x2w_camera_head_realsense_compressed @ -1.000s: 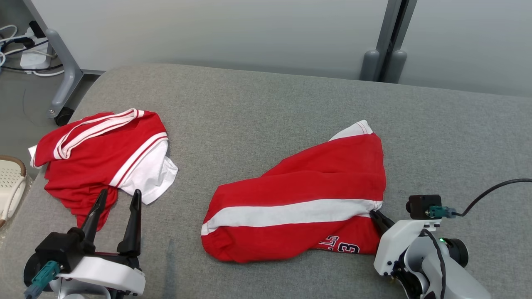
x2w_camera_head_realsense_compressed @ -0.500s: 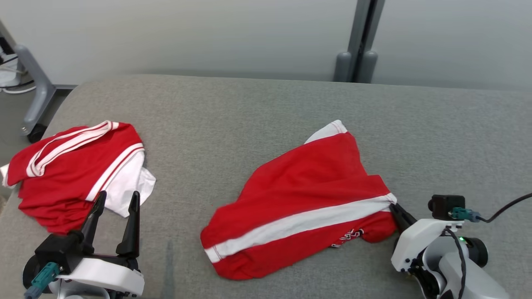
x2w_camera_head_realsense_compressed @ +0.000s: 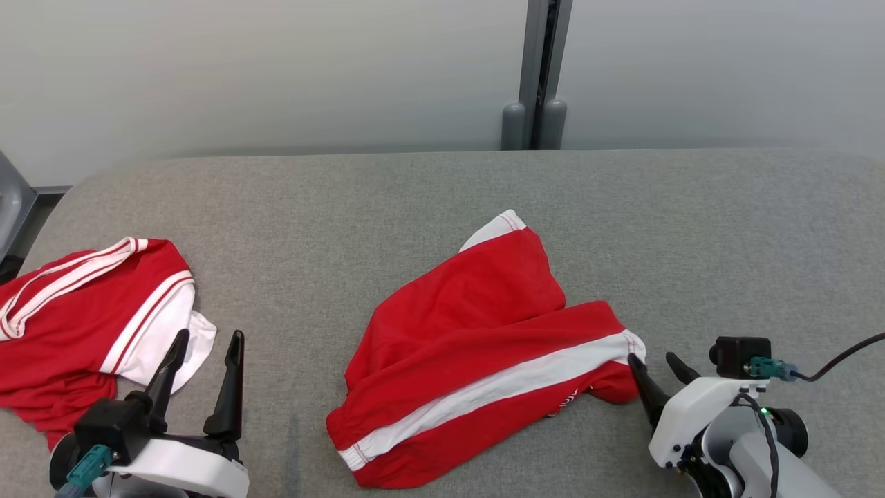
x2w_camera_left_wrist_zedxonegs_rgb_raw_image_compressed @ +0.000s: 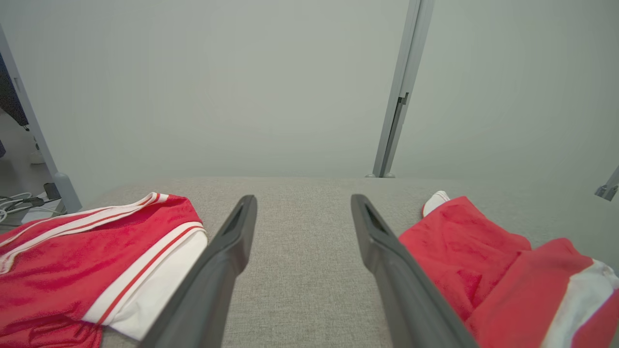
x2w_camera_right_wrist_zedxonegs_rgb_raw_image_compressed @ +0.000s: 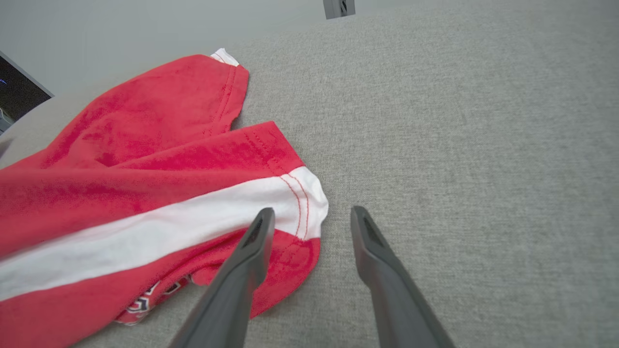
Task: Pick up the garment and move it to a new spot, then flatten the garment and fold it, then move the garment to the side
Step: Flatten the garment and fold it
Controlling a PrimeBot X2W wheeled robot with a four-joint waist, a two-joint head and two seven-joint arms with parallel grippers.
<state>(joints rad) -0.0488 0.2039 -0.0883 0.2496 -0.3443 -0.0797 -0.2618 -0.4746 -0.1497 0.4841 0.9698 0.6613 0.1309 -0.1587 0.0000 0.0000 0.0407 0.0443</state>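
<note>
2 parted: left jaws, right jaws | garment (x2w_camera_head_realsense_compressed: 477,346) corner just beside right jaws, ungripped

surface (x2w_camera_head_realsense_compressed: 346,200): grey fabric, padded | other garment (x2w_camera_head_realsense_compressed: 76,325): 1 red-and-white piece bunched at the surface's left end (white panel facing centre) | behind: grey post (x2w_camera_head_realsense_compressed: 538,69) against pale wall (x2w_camera_head_realsense_compressed: 276,69)

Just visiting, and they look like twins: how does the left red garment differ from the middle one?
The left garment lies bunched, showing narrow white trim and a white panel; the middle garment is spread longer, with one broad white band and printed lettering. The left garment sits beside the left pincer; the middle garment's corner lies at the open right pincer. Both are red and white, on the grey surface.
</note>
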